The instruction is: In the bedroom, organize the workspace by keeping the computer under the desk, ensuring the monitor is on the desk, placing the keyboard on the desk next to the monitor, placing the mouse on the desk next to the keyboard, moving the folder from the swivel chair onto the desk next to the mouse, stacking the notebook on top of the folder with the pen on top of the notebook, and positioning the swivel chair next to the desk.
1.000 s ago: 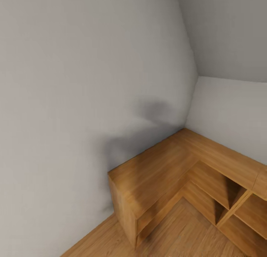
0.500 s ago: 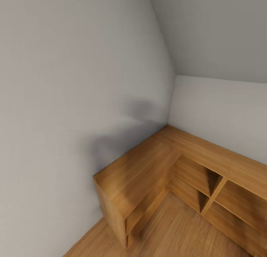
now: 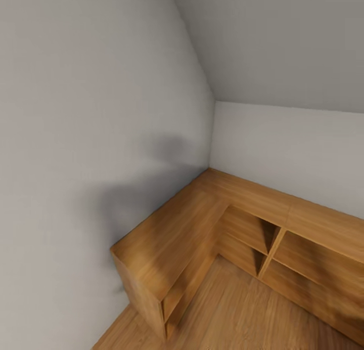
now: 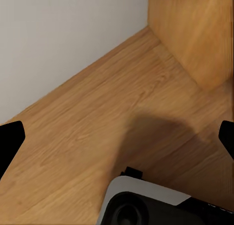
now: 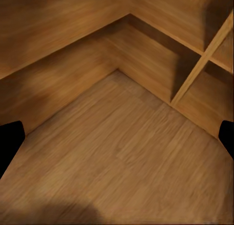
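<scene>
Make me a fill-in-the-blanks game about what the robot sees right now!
1. The L-shaped shelf unit in the corner is made of ____.
2. The wall behind it is painted pale ____.
3. In the left wrist view, the robot's shadow falls on the plank ____.
4. The left hand has its two dark fingertips far apart, so it is ____.

Missing words: wood; grey; floor; open

Left wrist view: two matte black fingertips, blunt and flat-sided, with a pale grey rounded housing carrying a dark circular recess and a small black tab. Right wrist view: matching plain black fingertips, unmarked.
</scene>
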Robot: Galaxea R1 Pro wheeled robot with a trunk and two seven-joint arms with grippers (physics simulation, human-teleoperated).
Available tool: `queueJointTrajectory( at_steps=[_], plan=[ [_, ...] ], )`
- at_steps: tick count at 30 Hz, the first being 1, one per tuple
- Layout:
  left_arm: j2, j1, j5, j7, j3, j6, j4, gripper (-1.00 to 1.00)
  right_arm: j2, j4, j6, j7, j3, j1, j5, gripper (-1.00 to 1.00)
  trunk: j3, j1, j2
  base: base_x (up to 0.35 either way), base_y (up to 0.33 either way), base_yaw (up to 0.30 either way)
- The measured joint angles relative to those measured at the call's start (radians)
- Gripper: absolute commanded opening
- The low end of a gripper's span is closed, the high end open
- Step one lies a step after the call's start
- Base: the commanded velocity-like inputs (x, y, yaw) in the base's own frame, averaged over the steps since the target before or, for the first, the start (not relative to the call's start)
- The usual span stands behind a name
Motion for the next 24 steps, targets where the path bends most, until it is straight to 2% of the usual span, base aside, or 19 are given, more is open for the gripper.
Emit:
queueJointTrajectory(
  at_steps=[24],
  plan=[
    [0.000, -0.001, 0.001, 0.000, 0.000, 0.002, 0.000, 1.00, 0.000, 0.000, 0.000, 0.009, 0.002, 0.000, -0.002, 1.00, 0.000, 0.000, 0.000, 0.000, 0.001, -0.298]
  ],
)
